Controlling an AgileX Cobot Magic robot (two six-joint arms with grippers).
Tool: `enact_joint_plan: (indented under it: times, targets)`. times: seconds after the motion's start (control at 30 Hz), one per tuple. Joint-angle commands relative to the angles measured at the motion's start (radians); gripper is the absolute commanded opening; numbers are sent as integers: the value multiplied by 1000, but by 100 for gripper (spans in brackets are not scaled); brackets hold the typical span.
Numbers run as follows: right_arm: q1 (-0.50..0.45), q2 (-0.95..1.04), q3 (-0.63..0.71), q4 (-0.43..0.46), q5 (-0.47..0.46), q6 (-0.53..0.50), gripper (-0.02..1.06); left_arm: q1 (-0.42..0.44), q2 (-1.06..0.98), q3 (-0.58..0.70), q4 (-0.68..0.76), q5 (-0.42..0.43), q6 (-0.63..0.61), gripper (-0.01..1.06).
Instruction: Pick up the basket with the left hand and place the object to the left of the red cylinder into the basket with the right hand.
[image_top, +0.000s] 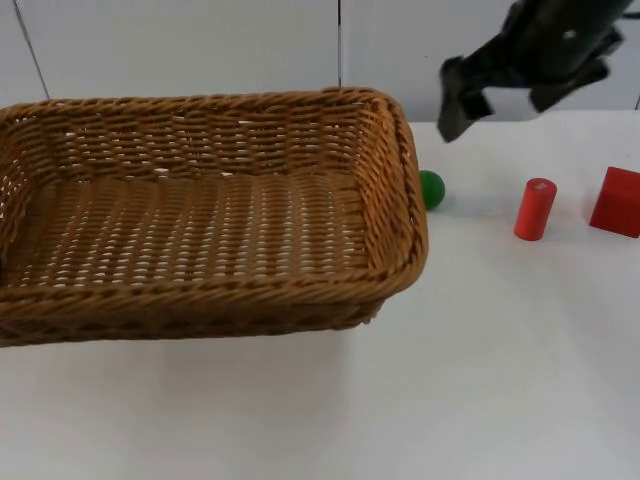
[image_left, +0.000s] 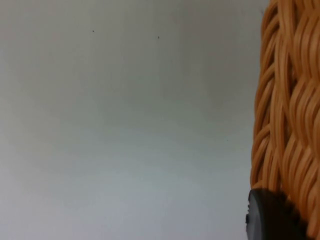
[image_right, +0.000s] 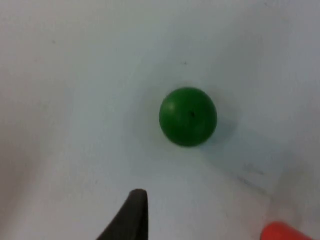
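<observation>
Basket (image_top: 200, 220) lifted beside green ball (image_top: 431, 189); right gripper (image_top: 465, 95) above it.

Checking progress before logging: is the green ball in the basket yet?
No. The green ball lies on the table beside the empty basket, under the right gripper.
</observation>
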Motion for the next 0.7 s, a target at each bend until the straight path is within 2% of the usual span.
enact_joint_plan:
  times: [0.0, 0.13, 0.27, 0.67]
  targets:
    - [10, 52, -66, -2, 5, -17, 98, 2, -10, 2, -34, 17, -3, 0]
    - [29, 160, -191, -2, 16, -33, 98, 2, -10, 2, -34, 17, -3, 0]
    - [46, 253, -284, -2, 18, -42, 93, 2, -10, 2, -34, 17, -3, 0]
    - [56, 353, -289, -8, -62, -42, 86, 2, -10, 2, -33, 17, -3, 0]
